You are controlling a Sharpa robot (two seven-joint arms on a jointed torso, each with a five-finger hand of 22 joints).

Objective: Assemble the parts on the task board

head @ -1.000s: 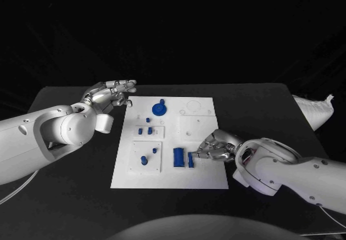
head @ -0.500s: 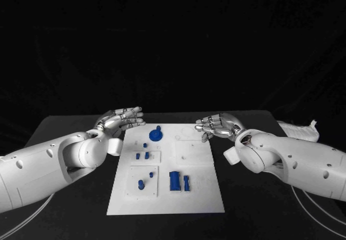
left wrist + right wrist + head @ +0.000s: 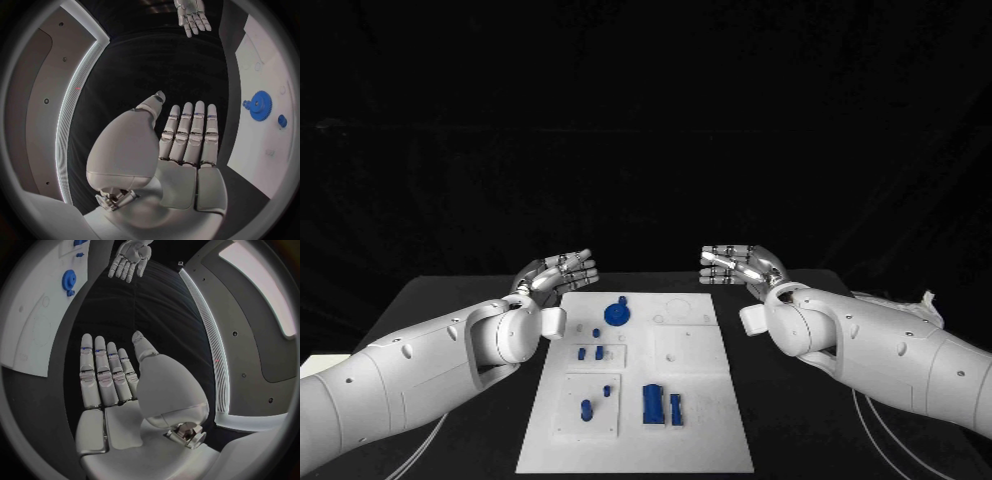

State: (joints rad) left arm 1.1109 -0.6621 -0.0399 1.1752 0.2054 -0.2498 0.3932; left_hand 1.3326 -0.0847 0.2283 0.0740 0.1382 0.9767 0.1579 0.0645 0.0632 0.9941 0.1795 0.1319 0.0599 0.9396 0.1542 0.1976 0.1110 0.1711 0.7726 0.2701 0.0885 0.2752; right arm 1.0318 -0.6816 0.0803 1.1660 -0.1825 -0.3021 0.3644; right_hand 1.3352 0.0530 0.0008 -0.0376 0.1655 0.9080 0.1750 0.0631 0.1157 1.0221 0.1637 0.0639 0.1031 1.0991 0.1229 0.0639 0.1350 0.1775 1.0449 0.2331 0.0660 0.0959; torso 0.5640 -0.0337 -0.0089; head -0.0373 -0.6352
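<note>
Now, line by line:

Left hand: the left hand hovers raised beyond the far left corner of the task board, fingers straight and side by side, palm bare, holding nothing.

Right hand: the right hand is lifted beyond the far right corner of the board, flat and empty too; the right wrist view shows its fingers extended with nothing between them.

Change: a second ago the right hand was down at the board's near right part, fingers around the slim blue peg; it has since let go and risen clear, and half a second ago it was already up near the far edge. The left hand has drifted only a little further up and back. The head camera has tilted as well, so the board sits lower in view; the board itself probably did not move.

Parts: the blue gear lies near the far left corner; two small blue studs sit along the left edge; a blue pin rests in the near left recess; the blue block and slim blue peg stand side by side toward the near edge.

Meaning: both hands withdrawn and open suggests the peg placement is done, perhaps the whole assembly.
</note>
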